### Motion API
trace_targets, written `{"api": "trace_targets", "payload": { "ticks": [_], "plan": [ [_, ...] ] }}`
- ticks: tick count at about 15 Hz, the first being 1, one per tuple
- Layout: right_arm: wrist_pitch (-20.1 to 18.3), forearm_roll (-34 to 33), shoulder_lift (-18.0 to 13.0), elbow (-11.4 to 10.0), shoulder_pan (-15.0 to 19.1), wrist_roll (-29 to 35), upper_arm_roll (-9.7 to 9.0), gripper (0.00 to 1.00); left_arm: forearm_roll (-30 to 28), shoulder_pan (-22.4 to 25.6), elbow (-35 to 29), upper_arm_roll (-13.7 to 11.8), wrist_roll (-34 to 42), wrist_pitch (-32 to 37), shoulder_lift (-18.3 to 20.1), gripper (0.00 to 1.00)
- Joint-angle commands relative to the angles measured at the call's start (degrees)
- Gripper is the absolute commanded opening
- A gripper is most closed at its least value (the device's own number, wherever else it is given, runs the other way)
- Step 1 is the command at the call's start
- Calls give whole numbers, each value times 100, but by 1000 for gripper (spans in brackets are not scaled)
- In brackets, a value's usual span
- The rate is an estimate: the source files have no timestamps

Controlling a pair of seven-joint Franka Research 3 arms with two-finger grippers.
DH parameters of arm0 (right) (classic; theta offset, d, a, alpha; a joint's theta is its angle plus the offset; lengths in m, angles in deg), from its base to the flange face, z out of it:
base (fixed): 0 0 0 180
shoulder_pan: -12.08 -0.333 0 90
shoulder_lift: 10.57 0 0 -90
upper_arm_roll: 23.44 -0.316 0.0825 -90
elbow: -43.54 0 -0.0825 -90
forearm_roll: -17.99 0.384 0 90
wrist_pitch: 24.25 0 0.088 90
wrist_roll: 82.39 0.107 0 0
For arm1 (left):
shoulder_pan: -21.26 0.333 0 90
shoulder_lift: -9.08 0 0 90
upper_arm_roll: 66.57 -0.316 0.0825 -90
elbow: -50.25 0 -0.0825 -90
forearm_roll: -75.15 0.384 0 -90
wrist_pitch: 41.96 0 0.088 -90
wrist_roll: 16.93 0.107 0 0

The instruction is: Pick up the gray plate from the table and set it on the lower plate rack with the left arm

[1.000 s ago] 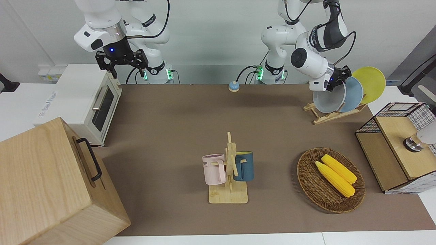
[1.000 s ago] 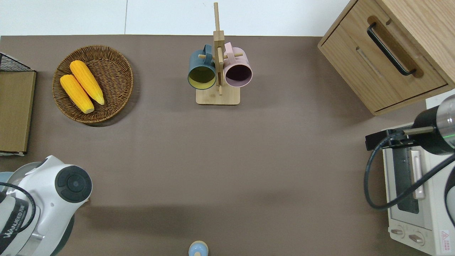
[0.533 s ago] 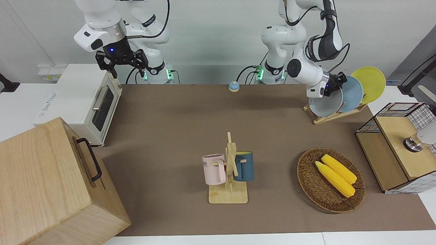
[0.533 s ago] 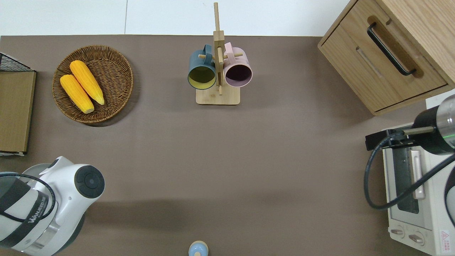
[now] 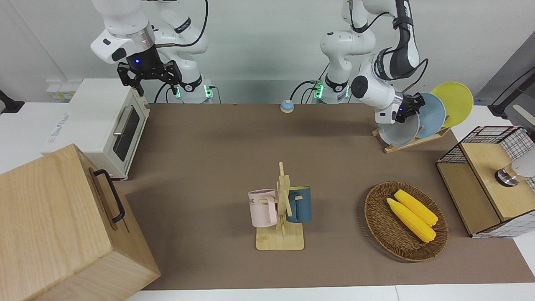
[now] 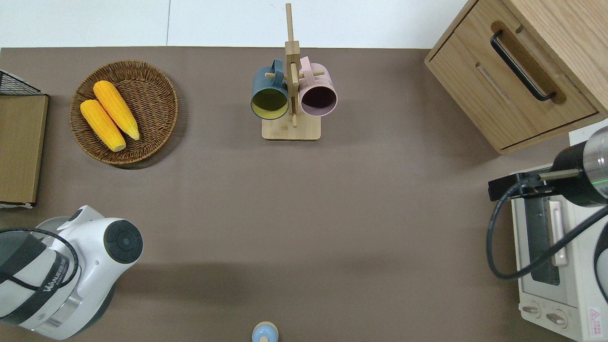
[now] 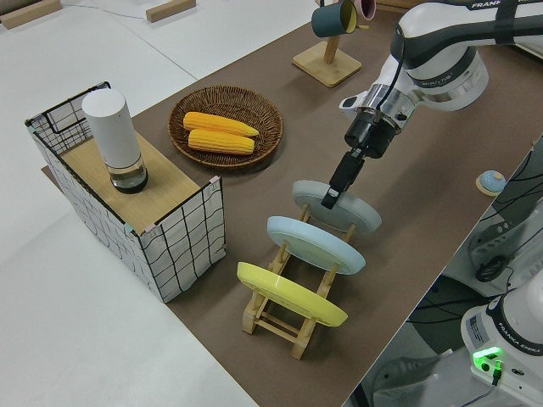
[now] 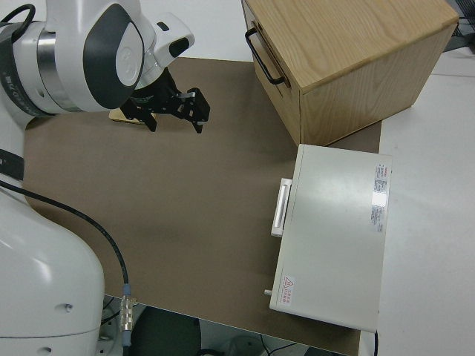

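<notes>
The gray plate [image 5: 396, 133] [image 7: 349, 212] stands on edge in the slot of the lower plate rack [image 5: 402, 144] [image 7: 276, 315] closest to the table's middle. My left gripper [image 5: 408, 111] [image 7: 333, 193] is shut on the plate's upper rim. A light blue plate [image 5: 433, 113] and a yellow plate [image 5: 454, 101] stand in the slots beside it. The rack sits on the brown table [image 5: 217, 159] at the left arm's end, near the robots. In the overhead view the left arm hides the rack. The right arm is parked with its gripper [image 5: 154, 85] open.
A wicker basket [image 5: 373, 214] with two corn cobs lies farther from the robots than the rack. A wire-sided box [image 5: 487, 179] stands beside it. A mug stand [image 5: 282, 209] holds two mugs mid-table. A toaster oven [image 5: 104, 125] and a wooden cabinet [image 5: 62, 225] are at the right arm's end.
The left gripper has lowered the gray plate into the rack slot. The right arm has not moved.
</notes>
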Motion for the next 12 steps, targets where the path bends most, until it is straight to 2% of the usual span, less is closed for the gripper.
{"api": "trace_targets", "payload": {
  "ticks": [1, 4, 5, 6, 9, 10, 12],
  "plan": [
    [-83, 43, -14, 35, 41, 1, -38, 990, 122, 45, -50, -100, -157, -310, -81, 0],
    [-83, 43, -14, 35, 41, -8, -29, 987, 121, 150, -41, -118, -44, -408, -108, 24],
    [-83, 43, -14, 35, 41, -8, -29, 990, 121, 150, -24, -144, 87, -416, -125, 221],
    [-83, 43, -14, 35, 41, 1, -38, 987, 121, 142, -24, -170, 271, -425, -134, 468],
    [-83, 43, -14, 35, 41, 1, -38, 990, 121, 159, -15, -179, 343, -478, -134, 842],
    [-83, 43, -14, 35, 41, -8, -29, 987, 121, 150, -15, -179, 344, -478, -134, 994],
    [-83, 43, -14, 35, 41, 1, -38, 990, 121, 142, -6, -179, 344, -478, -134, 995]
  ]
}}
